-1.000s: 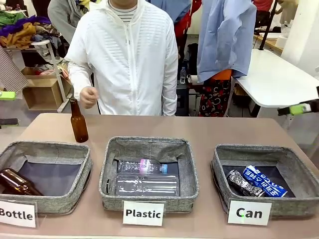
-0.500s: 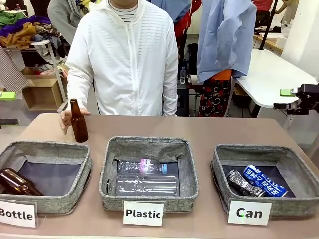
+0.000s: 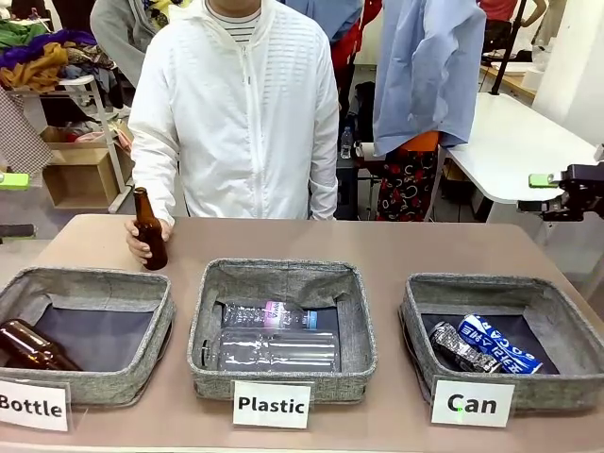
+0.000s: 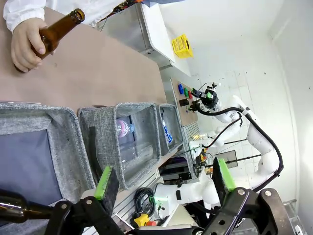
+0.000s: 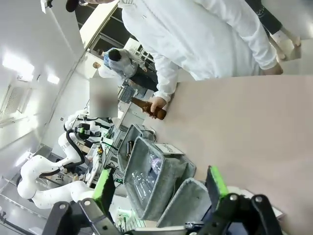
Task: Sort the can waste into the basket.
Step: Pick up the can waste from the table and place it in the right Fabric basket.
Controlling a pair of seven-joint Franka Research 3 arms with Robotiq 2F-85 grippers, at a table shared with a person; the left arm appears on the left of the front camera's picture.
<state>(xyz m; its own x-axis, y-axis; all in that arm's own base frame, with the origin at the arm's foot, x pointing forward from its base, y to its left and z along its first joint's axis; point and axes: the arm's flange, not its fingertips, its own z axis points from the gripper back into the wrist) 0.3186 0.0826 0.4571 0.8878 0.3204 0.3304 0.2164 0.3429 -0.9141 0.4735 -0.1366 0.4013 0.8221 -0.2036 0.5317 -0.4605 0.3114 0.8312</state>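
Here, both claws are hanging wide open with nothing between their pads.
The right gripper [image 5: 159, 188] and left gripper [image 4: 164, 181] are holding nothing; both cans [image 3: 486, 344] are lying in the basket [image 3: 566, 326] at the worktop's near right corner.

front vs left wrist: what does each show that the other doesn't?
Front alone: the "Can" card, the crushed silver can beside the blue can in the basket, and the right gripper.
Left wrist alone: the left gripper up close, fingers wide apart, empty.
Both: the person's hand gripping the upright brown bottle.
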